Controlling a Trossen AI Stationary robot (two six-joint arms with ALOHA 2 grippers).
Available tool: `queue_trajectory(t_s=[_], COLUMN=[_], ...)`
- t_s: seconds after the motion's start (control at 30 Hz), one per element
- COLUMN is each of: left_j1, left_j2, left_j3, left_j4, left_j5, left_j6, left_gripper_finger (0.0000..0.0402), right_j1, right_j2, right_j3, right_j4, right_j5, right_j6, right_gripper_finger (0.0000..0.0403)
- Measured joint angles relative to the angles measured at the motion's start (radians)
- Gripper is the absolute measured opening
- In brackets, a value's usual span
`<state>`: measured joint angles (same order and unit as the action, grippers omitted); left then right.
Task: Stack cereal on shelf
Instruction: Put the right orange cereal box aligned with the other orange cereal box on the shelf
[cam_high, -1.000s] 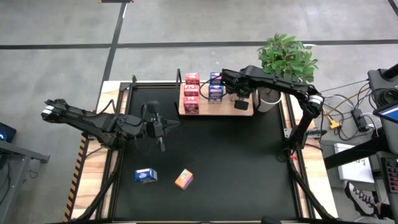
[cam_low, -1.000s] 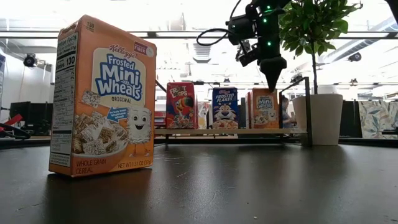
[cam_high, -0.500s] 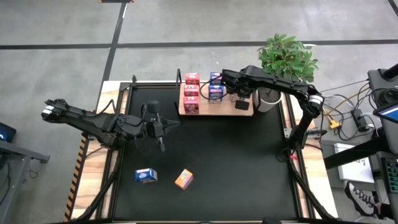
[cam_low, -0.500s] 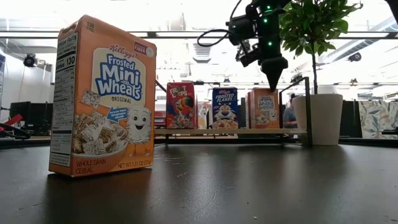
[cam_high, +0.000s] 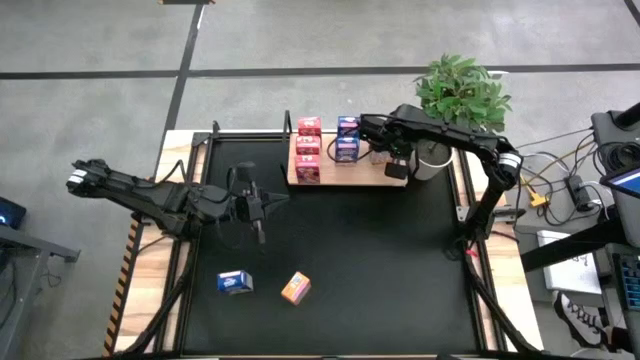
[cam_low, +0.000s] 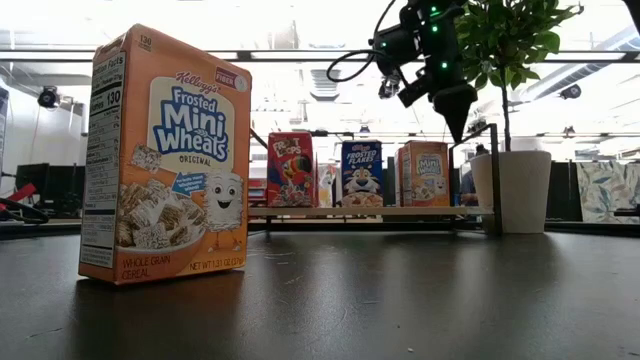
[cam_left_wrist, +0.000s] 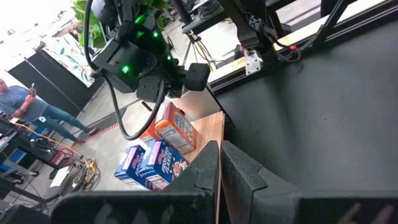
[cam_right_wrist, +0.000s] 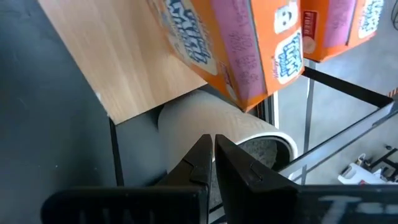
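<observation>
Nearest the front edge of the black tabletop (cam_high: 380, 260): small orange Mini-Wheats cereal box (cam_high: 295, 288) and small blue cereal box (cam_high: 234, 283), side by side, well apart from light-wood board shelf w/ thin black frame (cam_high: 345, 177) at the far side. Not yet stacked.

Mid-table: left gripper (cam_high: 262, 207), fingers pressed together, pinching nothing, waiting well apart from both loose boxes.

Far side, on the shelf: red/pink boxes (cam_high: 307, 148) in a row, blue/purple boxes (cam_high: 346, 140) beside them, orange boxes (cam_low: 421, 174) at the end nearest white plant pot (cam_low: 523, 192). Right gripper (cam_low: 462, 120) above that end, tip shut, empty, hanging just past the orange boxes and close to the pot.

Risks, judged from here:
- Descent w/ shut tip near orange boxes could clip a top edge, topple one, maybe domino the row; light boxes, narrow bases.
- Swing toward pot could snag leaves or cable.
- Pickup of front boxes needs wide spread first; approach while shut would just shove them.
- Long carry to shelf, thin cardboard: hard squeeze could crush, loose pinch could drop.
</observation>
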<state>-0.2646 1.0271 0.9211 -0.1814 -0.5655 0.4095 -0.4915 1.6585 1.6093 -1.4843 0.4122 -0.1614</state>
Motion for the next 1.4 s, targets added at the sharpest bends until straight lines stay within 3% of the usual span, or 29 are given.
queue_trajectory(t_s=[0.6,1.07,1.3,1.4], left_j1=[0.0,0.0,0.0,0.0], left_j2=[0.0,0.0,0.0,0.0], left_j3=[0.0,0.0,0.0,0.0], left_j4=[-0.005,-0.006,-0.006,-0.006], left_j5=[0.0,0.0,0.0,0.0], left_j6=[-0.003,-0.001,-0.001,0.0], left_gripper_finger=[0.0,0.0,0.0,0.0], right_j1=[-0.015,-0.015,0.031,0.039], right_j2=[-0.001,-0.002,-0.005,-0.006], right_j3=[0.0,0.011,0.11,0.17], right_j4=[0.098,0.095,0.052,0.074], right_j5=[0.084,0.032,0.025,-0.03], right_j6=[-0.041,-0.019,0.038,0.045], right_gripper_finger=[0.0011,0.0011,0.0011,0.0011])
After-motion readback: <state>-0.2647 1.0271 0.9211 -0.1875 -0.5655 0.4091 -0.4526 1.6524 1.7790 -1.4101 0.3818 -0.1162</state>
